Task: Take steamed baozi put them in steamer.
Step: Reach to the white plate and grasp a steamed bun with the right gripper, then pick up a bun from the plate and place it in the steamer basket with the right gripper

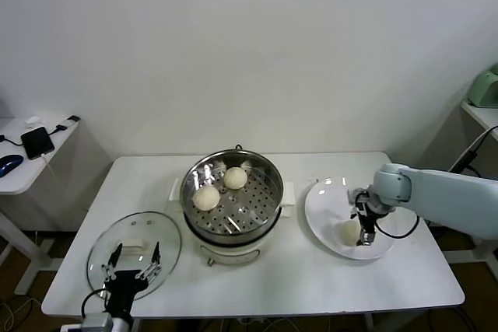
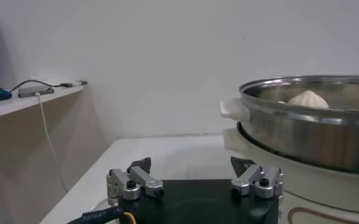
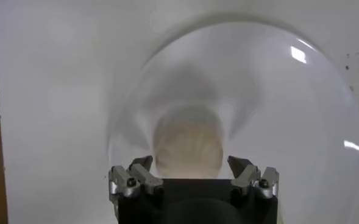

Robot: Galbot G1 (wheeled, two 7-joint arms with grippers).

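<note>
Your right gripper (image 3: 190, 173) hangs spread open right above the last baozi (image 1: 348, 231) on the white plate (image 1: 320, 201) — not yet touching it. Expect the bun to be light, soft and easily dented, so close gently across its widest part, low on the sides. Two baozi (image 1: 207, 197) already sit in the steamer (image 1: 264, 169). Your left gripper (image 1: 134, 258) waits open over the glass lid (image 1: 99, 246) — idle.
</note>
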